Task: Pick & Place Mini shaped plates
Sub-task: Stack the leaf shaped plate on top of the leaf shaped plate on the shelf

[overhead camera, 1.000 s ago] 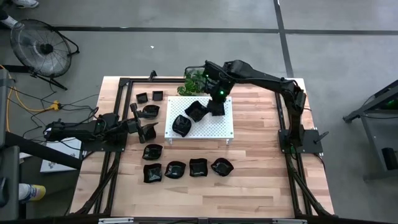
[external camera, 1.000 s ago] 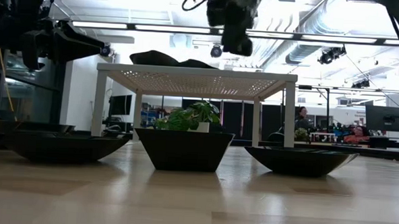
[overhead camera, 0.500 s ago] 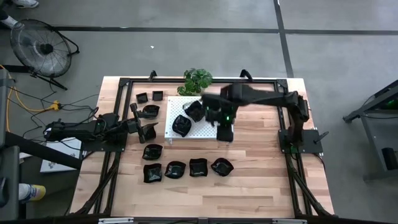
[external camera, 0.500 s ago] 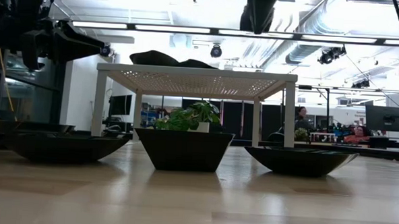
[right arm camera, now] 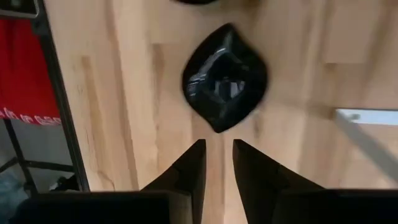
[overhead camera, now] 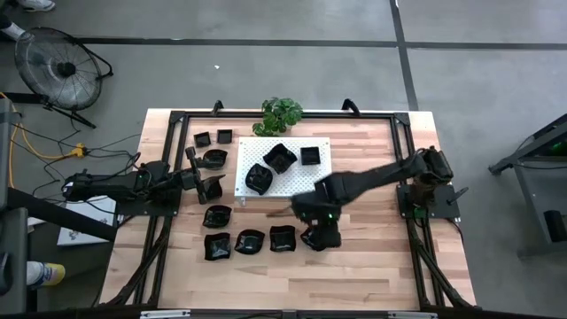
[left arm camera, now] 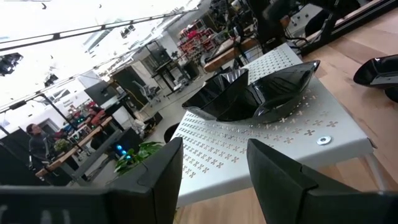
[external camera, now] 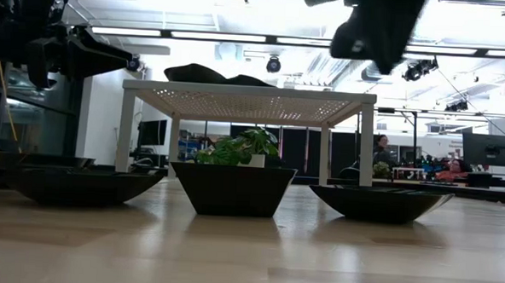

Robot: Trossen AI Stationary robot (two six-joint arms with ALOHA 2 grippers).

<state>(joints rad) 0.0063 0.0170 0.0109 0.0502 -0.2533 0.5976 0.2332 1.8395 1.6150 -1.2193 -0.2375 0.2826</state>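
Right tool (right arm camera: 217, 163) moved over front-row plate (right arm camera: 224, 78) (pointed end toward tool).

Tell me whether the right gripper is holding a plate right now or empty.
Empty. In the right wrist view the right gripper hangs above a wavy-edged plate lying on the table, with bare wood showing between its fingers.

A grey concrete floor (overhead camera: 266, 71) crossed by dark seam lines surrounds the wooden counter (overhead camera: 372, 266). A black floor fan (overhead camera: 60, 66) stands at one corner. Long ceiling strip lights (external camera: 231, 36) glow above distant desks with monitors (external camera: 484, 150) and a seated person (external camera: 380, 149).
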